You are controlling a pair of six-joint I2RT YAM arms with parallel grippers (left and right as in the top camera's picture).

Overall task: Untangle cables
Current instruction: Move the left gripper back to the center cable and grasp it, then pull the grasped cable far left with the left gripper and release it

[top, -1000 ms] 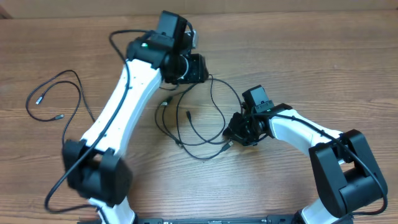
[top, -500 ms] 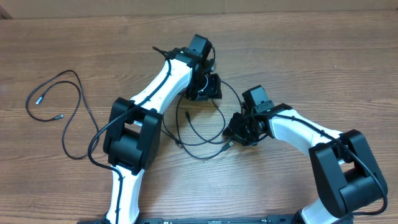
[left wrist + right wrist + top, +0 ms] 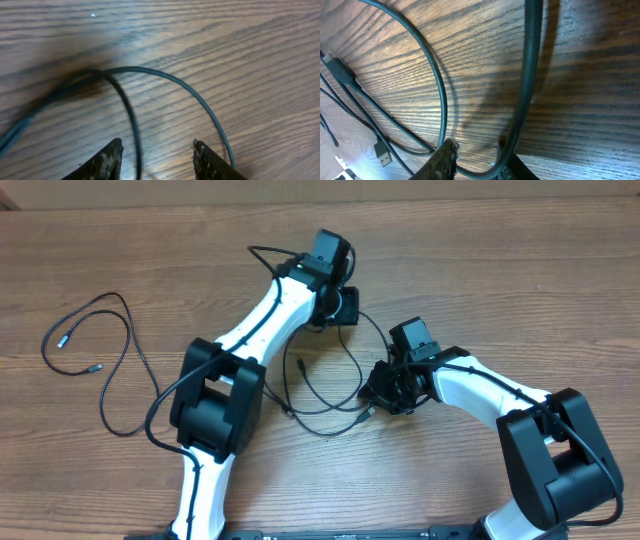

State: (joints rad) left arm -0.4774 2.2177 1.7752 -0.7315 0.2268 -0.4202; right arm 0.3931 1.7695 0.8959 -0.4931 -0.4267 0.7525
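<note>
since a second ago the left arm (image 3: 265, 330) has swung its elbow in toward the middle of the counter (image 3: 520, 270), and the left hand (image 3: 340, 305) now sits further right, at the top of the cables (image 3: 320, 385). the right hand (image 3: 385, 395) has stayed where it was, at the right edge of the same tangle. the loops in between look unchanged, as does the separate cable (image 3: 100, 350) lying well apart at the left.

from overhead both hands are hidden under their own wrists. the left wrist view shows the left hand (image 3: 157, 150) low over the wood with its fingers (image 3: 107, 160) apart; two arcs of the cables (image 3: 190, 92) lie on the counter (image 3: 250, 45) under it, one running in between the fingers without being pinched. the right wrist view shows the right hand (image 3: 476, 155) nearly closed, and one strand of the cables (image 3: 527, 75) comes down large and close to the lens and curls in between its fingers (image 3: 445, 157), so it seems to be gripped there, though the contact is at the very edge of the frame. that view also shows a flat plug (image 3: 382, 152) lying on the counter (image 3: 600, 100) beside thinner strands, small but visible from above.

the left arm's black elbow block covers part of the counter left of the tangle.
</note>
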